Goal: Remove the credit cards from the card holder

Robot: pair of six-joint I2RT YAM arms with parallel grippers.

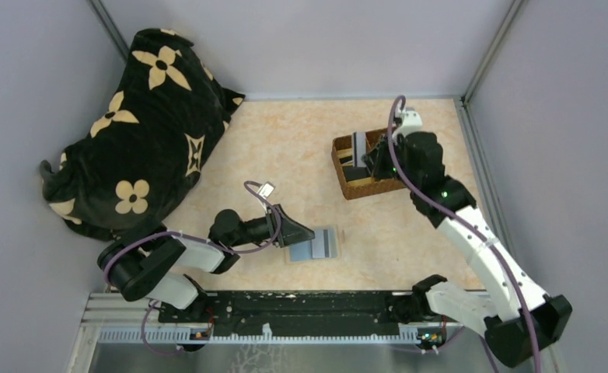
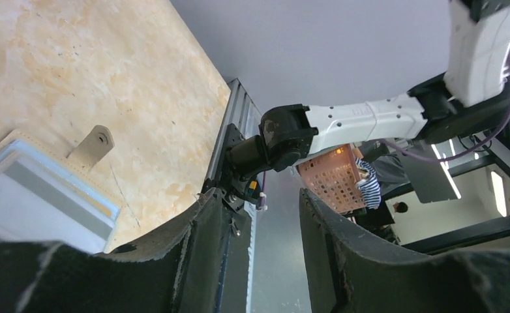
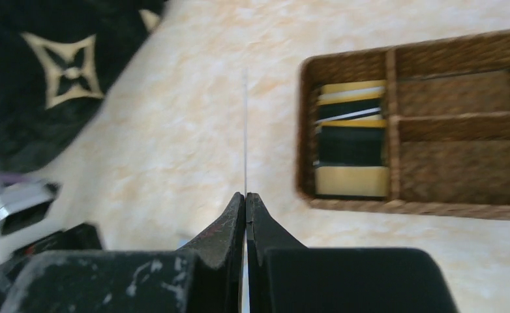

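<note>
card holder [image 2: 40, 195]: cut by left frame edge; lower part behind left tool [image 2: 259, 205].
credit card [image 3: 244, 130] in right tool [image 3: 246, 197]: edge-on, faces unseen.
woven tray [image 3: 344, 203]: blurred, right end cropped; contents uncountable.

No legible text or markings
</note>
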